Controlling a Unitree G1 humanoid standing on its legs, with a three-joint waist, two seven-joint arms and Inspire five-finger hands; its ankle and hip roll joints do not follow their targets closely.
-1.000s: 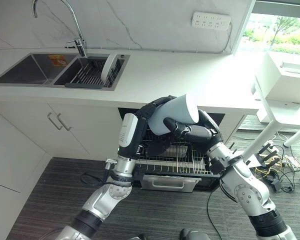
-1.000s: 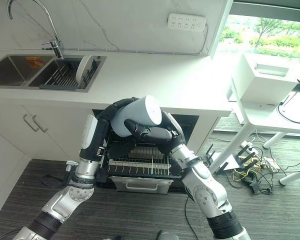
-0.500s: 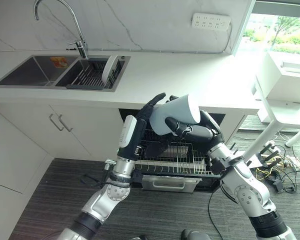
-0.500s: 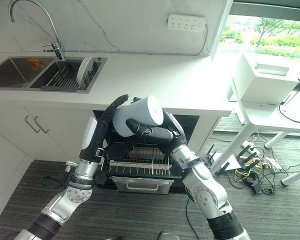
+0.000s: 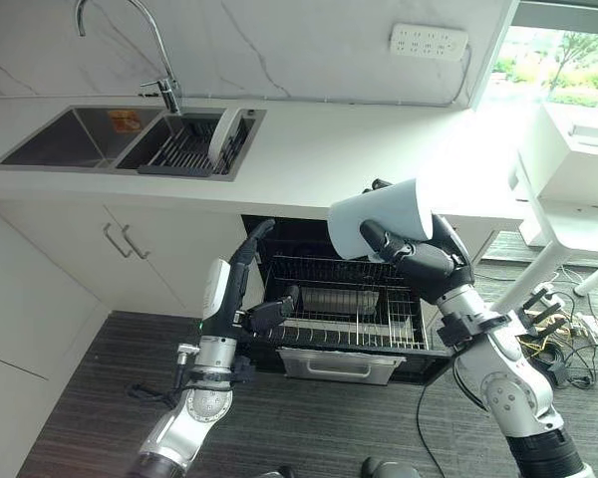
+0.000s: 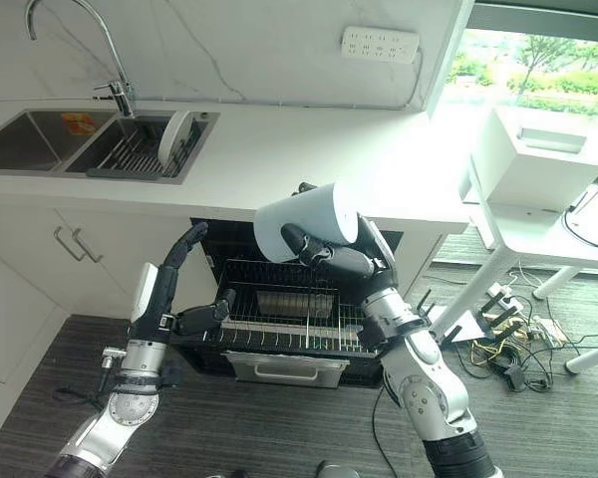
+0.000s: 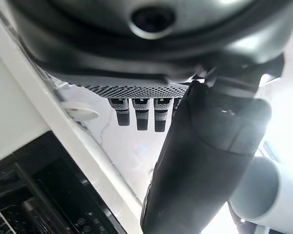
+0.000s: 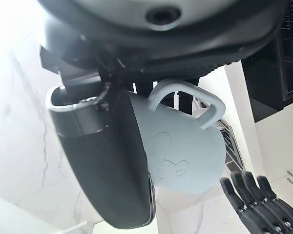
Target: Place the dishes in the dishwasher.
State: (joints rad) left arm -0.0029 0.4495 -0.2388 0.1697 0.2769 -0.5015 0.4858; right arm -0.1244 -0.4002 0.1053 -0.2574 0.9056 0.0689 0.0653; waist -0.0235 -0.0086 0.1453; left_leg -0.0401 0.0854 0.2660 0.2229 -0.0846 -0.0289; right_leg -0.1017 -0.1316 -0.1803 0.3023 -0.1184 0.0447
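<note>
Mug (image 5: 377, 219) in right hand (image 5: 426, 264) above dishwasher rack (image 5: 344, 311); left hand (image 5: 241, 289) left of rack.

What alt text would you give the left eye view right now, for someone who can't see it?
The right hand holds a pale mug on its side above the pulled-out dishwasher rack under the white counter. The left hand is open beside the rack's left edge, fingers pointing forward. A white plate stands in the sink rack.
</note>
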